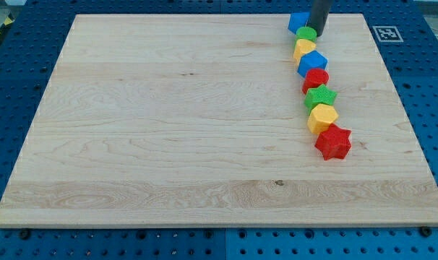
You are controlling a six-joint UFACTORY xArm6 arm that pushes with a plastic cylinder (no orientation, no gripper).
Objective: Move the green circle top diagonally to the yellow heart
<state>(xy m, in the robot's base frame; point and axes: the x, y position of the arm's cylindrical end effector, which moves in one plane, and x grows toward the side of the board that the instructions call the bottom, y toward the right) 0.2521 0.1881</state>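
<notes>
The green circle (305,32) lies near the view's top right, in a chain of touching blocks. The yellow heart (303,48) sits directly below it and touches it. A blue block (298,21) sits just above and left of the green circle. My tip (319,33) is at the green circle's right edge, touching or almost touching it, with the dark rod rising out of the view's top.
Below the heart the chain runs down and to the right: a blue cube (313,62), a red circle (316,77), a green star (320,96), a yellow hexagon (322,117) and a red star (333,141). The wooden board's (168,130) top edge is close above the blue block.
</notes>
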